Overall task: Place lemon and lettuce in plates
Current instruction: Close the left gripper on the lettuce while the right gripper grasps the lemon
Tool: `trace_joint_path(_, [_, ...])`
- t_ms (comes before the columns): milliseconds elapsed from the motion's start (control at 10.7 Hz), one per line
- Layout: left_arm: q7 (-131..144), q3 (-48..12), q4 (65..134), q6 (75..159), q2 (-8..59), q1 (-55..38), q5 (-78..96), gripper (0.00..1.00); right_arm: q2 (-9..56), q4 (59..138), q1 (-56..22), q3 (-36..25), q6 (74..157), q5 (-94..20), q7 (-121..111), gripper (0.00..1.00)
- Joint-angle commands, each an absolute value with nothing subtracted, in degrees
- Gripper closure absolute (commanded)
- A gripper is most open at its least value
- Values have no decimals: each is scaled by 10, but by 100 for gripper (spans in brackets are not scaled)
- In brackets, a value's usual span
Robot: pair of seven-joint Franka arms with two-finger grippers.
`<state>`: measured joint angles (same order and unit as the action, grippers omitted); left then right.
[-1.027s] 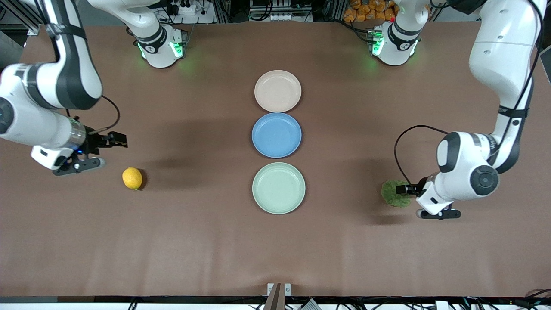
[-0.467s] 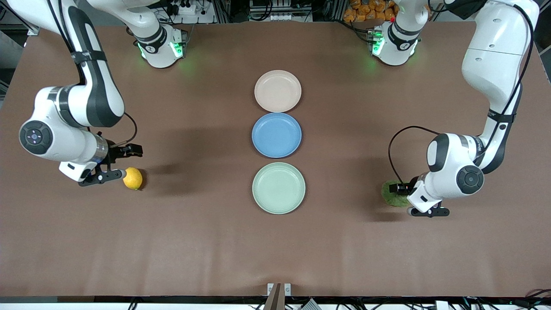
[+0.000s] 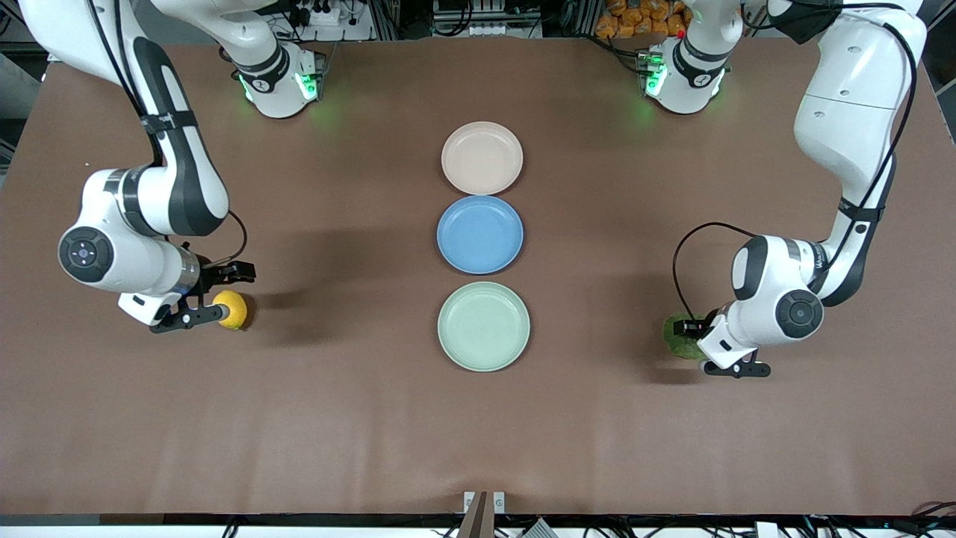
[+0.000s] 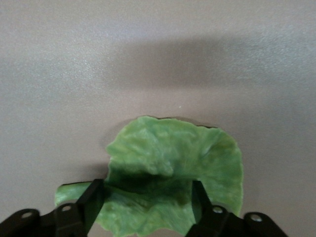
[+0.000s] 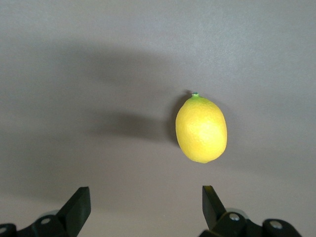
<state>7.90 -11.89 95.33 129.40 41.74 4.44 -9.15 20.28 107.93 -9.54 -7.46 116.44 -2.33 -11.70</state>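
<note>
- Closing on both targets in the front view: the right gripper (image 3: 216, 293), well short of the lemon (image 3: 231, 308) a second ago, now hangs over it, so a pickup looks near; the left gripper (image 3: 698, 345) has crept in over the lettuce (image 3: 676, 335); the beige-pink plate (image 3: 482, 158) at 12 o'clock of the blue plate (image 3: 479, 234) and the mint plate (image 3: 483, 326) at 6 o'clock hold nothing.
- Left wrist view: the fingers (image 4: 92, 203) straddle the leaf (image 4: 173, 173), spread, not yet pinching.
- Right wrist view: jaws wide, released; the fruit (image 5: 201, 129) lies ahead on the bare brown table (image 5: 98, 74).
</note>
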Motion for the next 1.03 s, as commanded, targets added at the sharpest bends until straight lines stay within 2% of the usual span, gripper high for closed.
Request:
trace_joint_path(0, [91, -120, 953, 1303, 418, 43, -118, 100, 227, 1072, -95, -76, 1178, -33, -112, 0])
trace_joint_path(560, [111, -120, 948, 1297, 405, 29, -118, 100, 287, 1062, -82, -78, 1244, -53, -185, 0])
trace_joint_path(934, [120, -126, 933, 1270, 379, -8, -112, 100, 326, 1024, -49, -79, 1245, -47, -278, 0])
